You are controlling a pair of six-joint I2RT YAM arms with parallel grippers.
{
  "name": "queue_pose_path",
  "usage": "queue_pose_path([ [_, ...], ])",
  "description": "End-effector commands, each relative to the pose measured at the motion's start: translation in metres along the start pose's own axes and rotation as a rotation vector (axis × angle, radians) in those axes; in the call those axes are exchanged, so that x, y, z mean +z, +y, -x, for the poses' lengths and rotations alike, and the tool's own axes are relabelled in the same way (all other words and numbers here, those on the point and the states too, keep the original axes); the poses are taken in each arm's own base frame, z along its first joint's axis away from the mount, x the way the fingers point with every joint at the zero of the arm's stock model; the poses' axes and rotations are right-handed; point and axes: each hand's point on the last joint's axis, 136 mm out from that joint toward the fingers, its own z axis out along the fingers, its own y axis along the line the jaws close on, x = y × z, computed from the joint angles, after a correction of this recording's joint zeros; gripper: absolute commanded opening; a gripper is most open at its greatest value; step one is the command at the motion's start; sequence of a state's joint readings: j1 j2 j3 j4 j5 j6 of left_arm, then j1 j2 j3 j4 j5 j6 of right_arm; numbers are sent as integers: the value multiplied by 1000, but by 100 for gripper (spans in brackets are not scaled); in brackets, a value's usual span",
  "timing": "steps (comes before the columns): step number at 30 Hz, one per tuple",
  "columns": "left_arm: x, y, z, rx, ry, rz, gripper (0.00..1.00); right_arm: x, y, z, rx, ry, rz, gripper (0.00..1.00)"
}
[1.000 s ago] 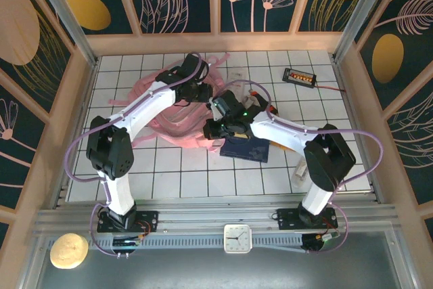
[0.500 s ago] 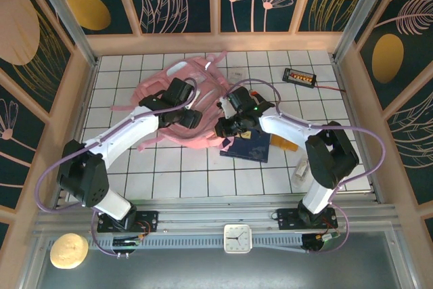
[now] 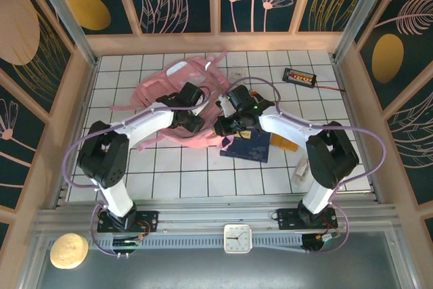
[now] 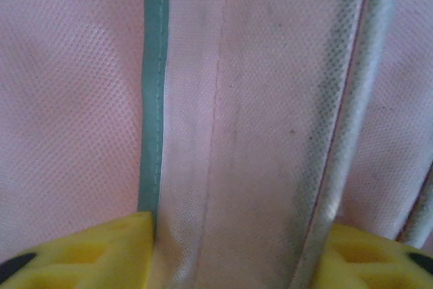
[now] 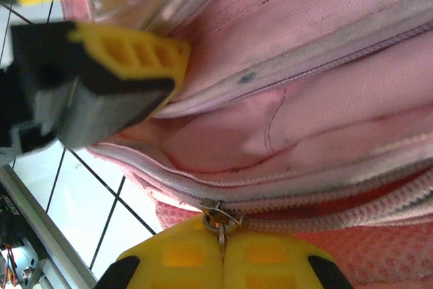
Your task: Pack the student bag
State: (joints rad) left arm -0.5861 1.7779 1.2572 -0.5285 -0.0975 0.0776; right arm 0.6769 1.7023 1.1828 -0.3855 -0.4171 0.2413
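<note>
Okay, starting at the left: the student bag [image 3: 169, 79] lies slumped on the tiled table [image 3: 203, 181], far-left of centre, with its pink straps splayed out. My left gripper [image 3: 194, 122] is down on its near-right edge. On the left wrist camera the yellow fingers [image 4: 88, 248] stand partly apart with a band of pink mesh running between them (whether they actually pinch it, I can't tell). Moving right, my right gripper [image 5: 223, 258] sits at the mouth of the bag, its jaws pressed together on the small metal zipper pull [image 5: 218, 220]. The opening gapes above it, showing pink lining. Just near-right of the bag lies a dark blue notebook [image 3: 249, 147], partly under the right arm. Far right, a small black device [image 3: 300, 76] rests on the tiles.
</note>
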Motion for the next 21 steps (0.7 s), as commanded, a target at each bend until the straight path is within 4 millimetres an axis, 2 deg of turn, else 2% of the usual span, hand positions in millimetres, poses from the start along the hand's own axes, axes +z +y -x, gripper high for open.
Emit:
queue_pose_path([
  [1, 1, 8, 13, 15, -11, 43, 25, -10, 14, 12, -31, -38, 25, 0],
  [2, 0, 8, 15, 11, -11, 42, 18, -9, 14, 12, -30, -37, 25, 0],
  [3, 0, 8, 16, 7, -11, 44, 3, -9, 13, 12, -31, -37, 23, 0],
  [4, -2, 9, 19, 1, -16, 47, 0, -9, 13, 11, -32, -35, 22, 0],
  [9, -16, 16, 33, -66, -22, 49, 0, -10, 8, 8, -52, -4, -11, 0],
  [13, -41, 22, 59, -153, -66, -2, 0, -14, 11, 5, -65, 51, -39, 0],
  [17, -58, 21, 82, -211, -87, -28, 0, -19, 33, 11, -58, 68, -22, 0],
  [21, -64, 26, 93, -277, -85, -14, 0, -13, 71, 10, -56, 90, 46, 0],
])
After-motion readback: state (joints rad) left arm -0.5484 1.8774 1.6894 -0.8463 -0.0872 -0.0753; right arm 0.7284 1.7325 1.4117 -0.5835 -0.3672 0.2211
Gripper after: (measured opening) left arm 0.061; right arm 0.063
